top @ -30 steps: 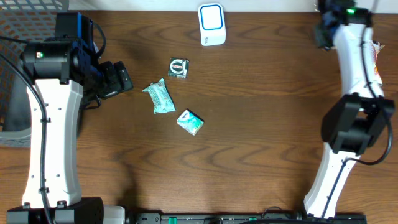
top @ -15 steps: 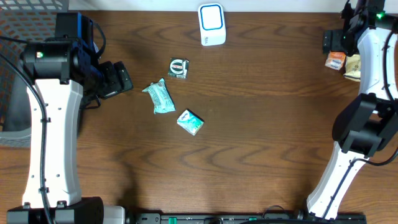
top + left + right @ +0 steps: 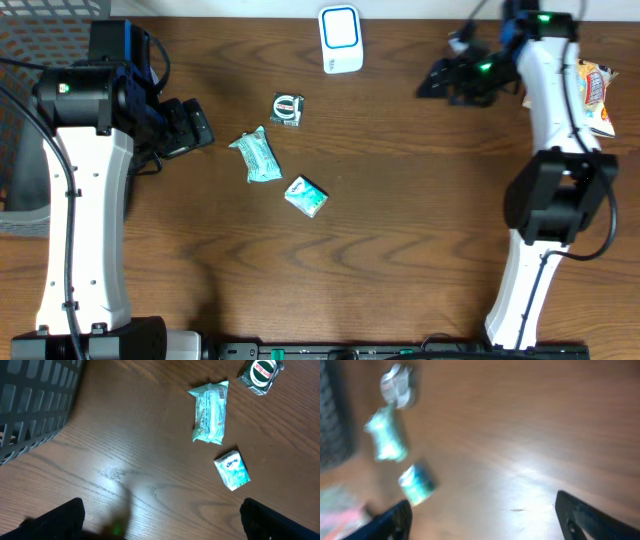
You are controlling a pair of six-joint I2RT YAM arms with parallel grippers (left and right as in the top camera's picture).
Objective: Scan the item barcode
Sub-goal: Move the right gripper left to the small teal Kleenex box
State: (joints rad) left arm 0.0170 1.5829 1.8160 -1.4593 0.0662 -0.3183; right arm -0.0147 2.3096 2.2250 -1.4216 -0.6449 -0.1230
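Observation:
Three packets lie left of centre: a square green-and-white packet (image 3: pixel 288 108) (image 3: pixel 260 374), a long teal packet (image 3: pixel 257 155) (image 3: pixel 210 411) and a small teal packet (image 3: pixel 306 196) (image 3: pixel 232 470). The white-and-blue scanner (image 3: pixel 340 38) stands at the far edge. My left gripper (image 3: pixel 200 128) (image 3: pixel 162 522) hovers left of the packets, open and empty. My right gripper (image 3: pixel 432 82) (image 3: pixel 487 520) is right of the scanner, pointing left, open with only bare wood between its fingers. In the blurred right wrist view, the three packets sit at the left, the small teal one (image 3: pixel 417 482) closest.
A grey mesh basket (image 3: pixel 30 60) (image 3: pixel 30 400) sits at the table's far left. Orange-and-white packets (image 3: pixel 597 95) lie at the far right edge behind the right arm. The table's near half is bare wood.
The right gripper went to the right edge, opened and left an orange packet there. It has swung left over the table. The left arm has not moved.

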